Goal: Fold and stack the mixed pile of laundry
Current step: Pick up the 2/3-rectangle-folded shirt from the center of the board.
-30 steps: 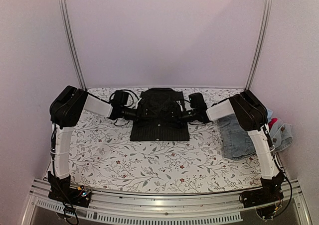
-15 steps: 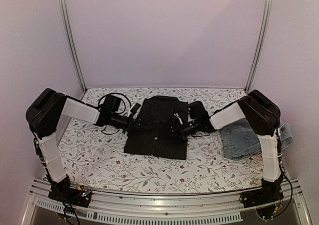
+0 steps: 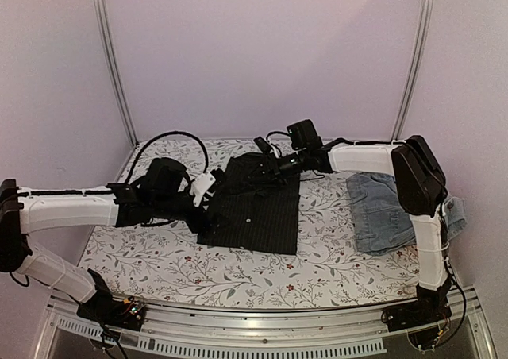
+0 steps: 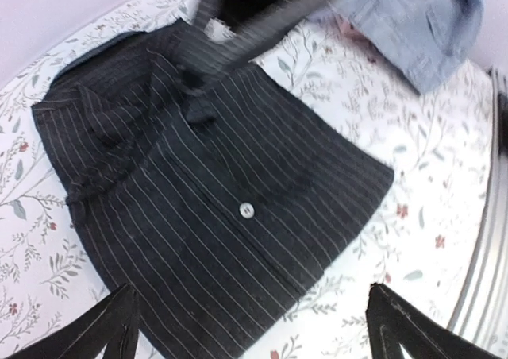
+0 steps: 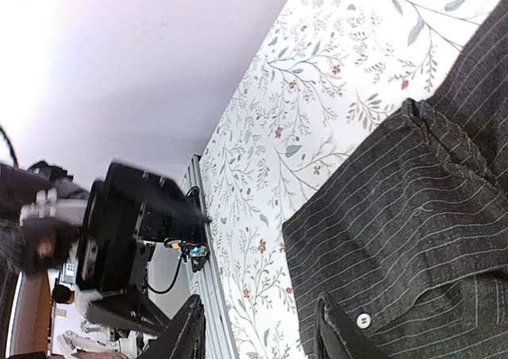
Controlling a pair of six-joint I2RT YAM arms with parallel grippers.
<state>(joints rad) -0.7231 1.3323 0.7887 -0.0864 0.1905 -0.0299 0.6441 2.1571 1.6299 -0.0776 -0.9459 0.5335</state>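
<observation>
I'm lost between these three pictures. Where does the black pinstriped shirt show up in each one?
Top external: the black pinstriped button shirt lies mid-table, between the two arms.
Left wrist: the shirt fills the middle of the picture.
Right wrist: the shirt takes up the lower right corner.
Shared landmark: the white floral table cover beneath the shirt, seen beside it in the left wrist and right wrist views too.

My floral-print table (image 3: 238,272), a few garments down.
I see the black pinstriped shirt (image 3: 258,212) mid-table, faded denim (image 3: 381,216) by the right edge.
</observation>
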